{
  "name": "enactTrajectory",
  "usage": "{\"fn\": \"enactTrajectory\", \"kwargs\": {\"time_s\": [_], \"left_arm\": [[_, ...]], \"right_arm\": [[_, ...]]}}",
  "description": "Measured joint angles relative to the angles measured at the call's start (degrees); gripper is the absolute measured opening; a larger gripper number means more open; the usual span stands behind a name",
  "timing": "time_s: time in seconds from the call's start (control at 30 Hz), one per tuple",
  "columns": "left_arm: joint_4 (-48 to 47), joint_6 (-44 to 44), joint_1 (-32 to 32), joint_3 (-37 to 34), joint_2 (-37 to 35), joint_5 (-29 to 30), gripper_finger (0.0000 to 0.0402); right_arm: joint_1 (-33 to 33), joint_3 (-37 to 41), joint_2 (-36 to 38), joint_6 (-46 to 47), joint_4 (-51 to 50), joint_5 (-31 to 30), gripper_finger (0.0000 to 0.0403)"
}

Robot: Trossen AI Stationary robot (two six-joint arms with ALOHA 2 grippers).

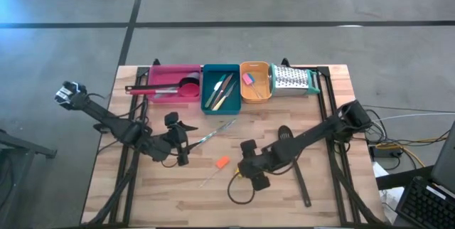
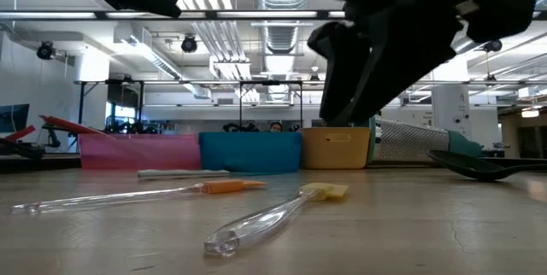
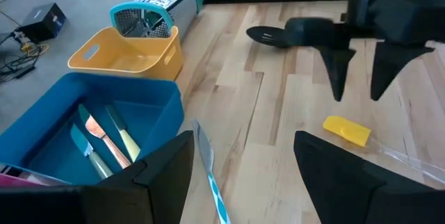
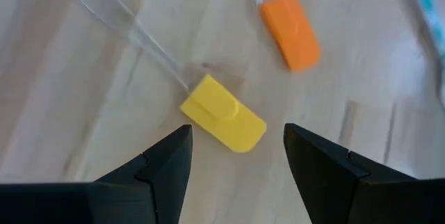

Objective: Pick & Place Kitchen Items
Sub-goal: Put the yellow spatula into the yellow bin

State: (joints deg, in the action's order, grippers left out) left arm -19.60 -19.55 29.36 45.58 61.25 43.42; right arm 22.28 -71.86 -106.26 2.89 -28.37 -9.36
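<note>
At lower centre of the high view, the right end effector (image 4: 236, 156) hovers fingers apart over the yellow spatula (image 4: 224, 123) on the desk (image 1: 327, 193), apparently lined up to grasp. The orange spatula (image 1: 222, 162) lies beside it; left of centre, the left end effector (image 1: 178, 140) waits, fingers apart. The 3 trays (image 1: 221, 70) line the desk's far edge.

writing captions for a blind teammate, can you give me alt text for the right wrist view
The right gripper hangs open just above a small yellow spatula with a clear handle, lying flat on the wooden table. A matching orange spatula lies just beyond it, apart from the yellow one.
</note>
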Motion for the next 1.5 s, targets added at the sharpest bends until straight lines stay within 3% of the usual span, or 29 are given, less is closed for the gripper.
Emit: {"fn": "enactTrajectory", "kwargs": {"time_s": [0.43, 0.77, 0.93, 1.13, 1.5], "left_arm": [[-0.17, 0.02, 0.00, -0.79, 0.00, 0.09, 0.0252], [-0.11, 0.05, -0.02, -0.87, 0.00, 0.17, 0.0252], [-0.12, 0.04, -0.02, -0.90, 0.00, 0.16, 0.0252], [-0.14, 0.04, -0.02, -0.90, 0.00, 0.15, 0.0252], [-0.17, 0.04, -0.02, -0.90, 0.00, 0.15, 0.0252]], "right_arm": [[-1.35, -4.12, -8.91, -1.83, -0.02, 5.34, 0.0219], [-2.05, -10.60, -15.45, -4.52, -5.34, 5.79, 0.0213], [-2.09, -11.37, -15.76, -4.95, -5.81, 5.75, 0.0154], [-2.31, -11.34, -15.63, -5.02, -5.62, 5.84, 0.0027], [-1.21, -10.79, -11.64, -3.86, -13.61, 5.04, 0.0015]]}}
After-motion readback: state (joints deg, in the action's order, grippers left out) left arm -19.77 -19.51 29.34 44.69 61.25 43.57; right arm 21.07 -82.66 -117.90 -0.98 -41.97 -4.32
